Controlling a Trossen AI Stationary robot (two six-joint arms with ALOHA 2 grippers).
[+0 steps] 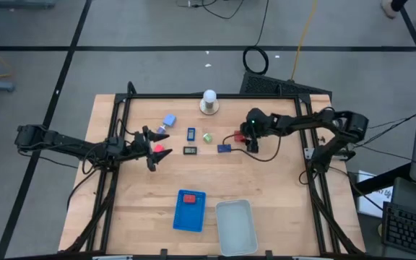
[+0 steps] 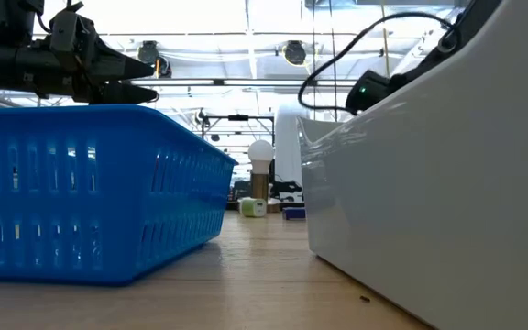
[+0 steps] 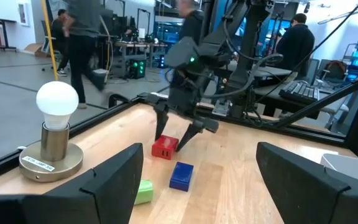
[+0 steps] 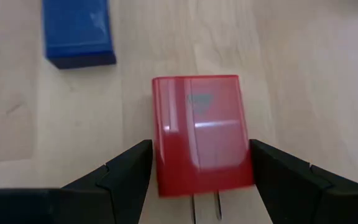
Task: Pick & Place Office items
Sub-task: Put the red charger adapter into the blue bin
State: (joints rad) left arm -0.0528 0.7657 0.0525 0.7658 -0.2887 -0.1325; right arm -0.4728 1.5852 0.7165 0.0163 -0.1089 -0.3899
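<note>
The right gripper (image 1: 241, 139), jaws open wide, straddles a red block (image 4: 201, 132) (not yet clamped) right of centre in the high view. The left gripper (image 1: 152, 148), centre-left, gapes empty.

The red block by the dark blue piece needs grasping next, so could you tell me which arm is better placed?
The right. Its hand already straddles the red block, fingers open on either side. The left hand is farther off, across the table.

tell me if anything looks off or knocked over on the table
Nothing stands out. The bulb stands upright on its base, the pieces lie flat, and the right gripper is open around a red block.
</note>
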